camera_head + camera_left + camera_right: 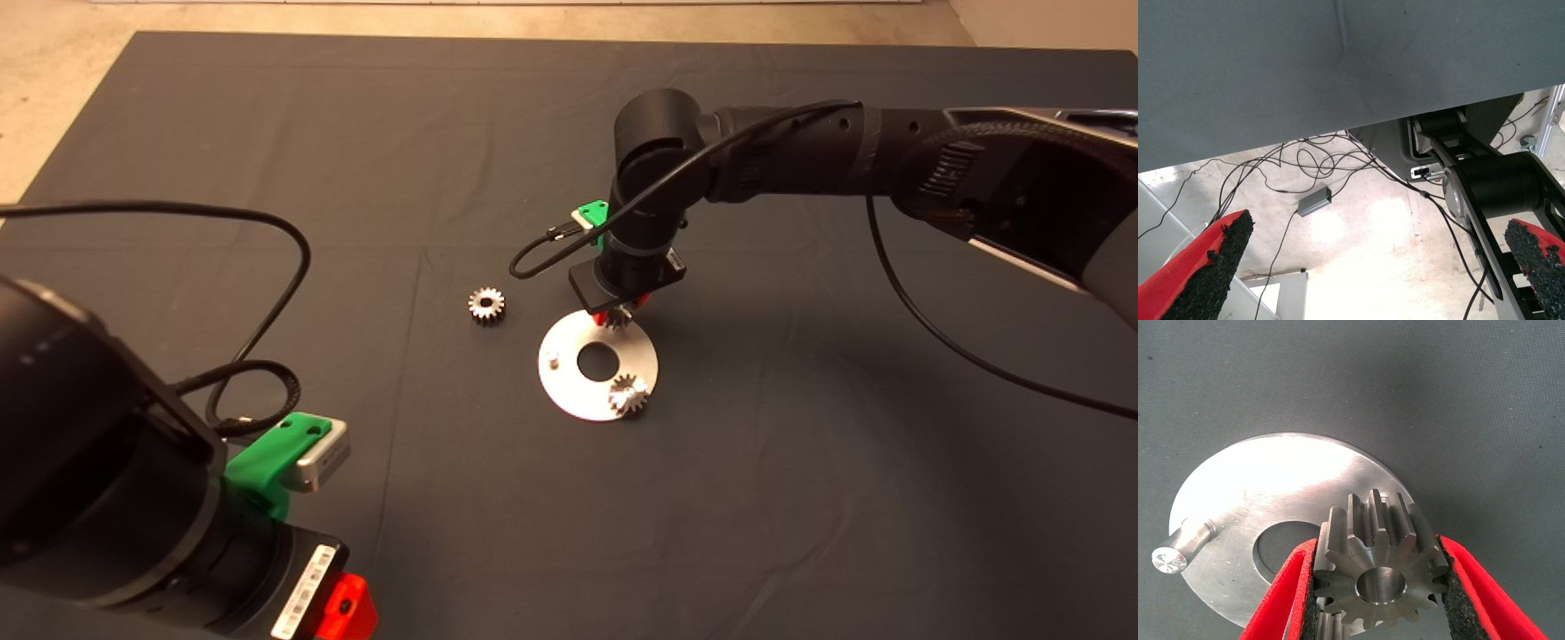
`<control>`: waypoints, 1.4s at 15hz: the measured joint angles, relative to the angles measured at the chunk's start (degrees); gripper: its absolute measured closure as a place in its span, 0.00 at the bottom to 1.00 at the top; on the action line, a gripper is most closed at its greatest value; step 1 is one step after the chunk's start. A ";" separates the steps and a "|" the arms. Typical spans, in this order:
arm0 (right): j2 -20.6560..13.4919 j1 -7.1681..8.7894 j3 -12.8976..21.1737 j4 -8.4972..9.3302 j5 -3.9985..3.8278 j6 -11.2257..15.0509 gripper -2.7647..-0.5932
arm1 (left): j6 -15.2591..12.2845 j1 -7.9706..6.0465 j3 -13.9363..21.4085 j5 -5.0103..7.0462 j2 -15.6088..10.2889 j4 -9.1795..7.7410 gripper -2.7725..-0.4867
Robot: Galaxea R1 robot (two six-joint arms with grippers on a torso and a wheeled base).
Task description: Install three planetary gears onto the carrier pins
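Observation:
The silvery round disc (573, 396) lies mid-mat with the carrier pins on it. One bare pin (552, 359) stands at its left side, also seen as the stud (1181, 549) beside the central hole. One planetary gear (628, 396) sits on the disc's near right side. Another gear (487, 305) lies loose on the mat, left of the disc. My right gripper (618, 316) hangs over the disc's far edge, shut on a third gear (1378, 577) held bore-up just above the disc (1271, 480). The pin beneath that gear is hidden.
My left gripper (1371, 267) is parked at the lower left mat edge, open, and its wrist view shows floor, cables and a small grey box (1314, 201). A black cable (276, 293) loops over the mat's left side.

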 joint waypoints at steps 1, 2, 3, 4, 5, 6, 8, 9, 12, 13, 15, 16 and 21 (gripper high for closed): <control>-0.02 0.00 -0.09 0.00 0.00 0.00 0.78 | 0.00 0.00 0.00 0.00 0.00 0.00 0.01; -0.02 0.00 -0.11 -0.02 -0.01 0.00 0.78 | 0.00 0.01 0.00 0.02 0.00 0.00 0.01; -0.06 0.00 -0.11 -0.05 0.00 -0.02 0.78 | 0.00 0.01 0.00 0.00 0.00 0.00 0.01; -0.15 0.00 -0.11 -0.09 0.03 -0.02 0.78 | 0.00 0.00 0.00 0.02 0.00 0.00 0.01; -0.15 0.00 -0.11 -0.17 0.02 -0.02 0.78 | 0.00 0.00 0.00 0.02 0.00 0.00 0.01; -0.15 0.00 -0.11 -0.20 0.02 -0.05 0.78 | 0.00 0.00 0.00 0.02 0.00 0.00 0.01; -0.15 0.00 -0.11 -0.22 0.02 -0.15 0.78 | 0.00 0.01 0.00 0.02 0.00 0.00 0.01; -0.15 0.00 -0.12 -0.24 0.02 -0.17 0.78 | 0.00 0.01 0.00 0.00 0.00 0.00 0.01; -0.15 0.00 -0.13 -0.33 0.02 -0.17 0.78 | 0.00 0.01 0.00 0.02 0.00 0.00 0.01; -0.15 0.00 -0.13 -0.33 0.02 -0.20 0.78 | 0.00 0.01 0.00 0.02 0.00 0.00 0.01; -0.19 0.00 -0.13 -0.35 0.02 -0.22 0.78 | 0.00 0.01 0.00 0.02 0.00 0.00 0.01; -0.28 0.00 -0.11 -0.37 0.09 -0.22 0.78 | 0.00 0.00 0.00 0.00 0.00 0.00 0.01; -0.49 0.00 -0.11 -0.37 0.44 -0.55 0.78 | 0.00 0.01 0.00 0.02 0.00 0.01 0.01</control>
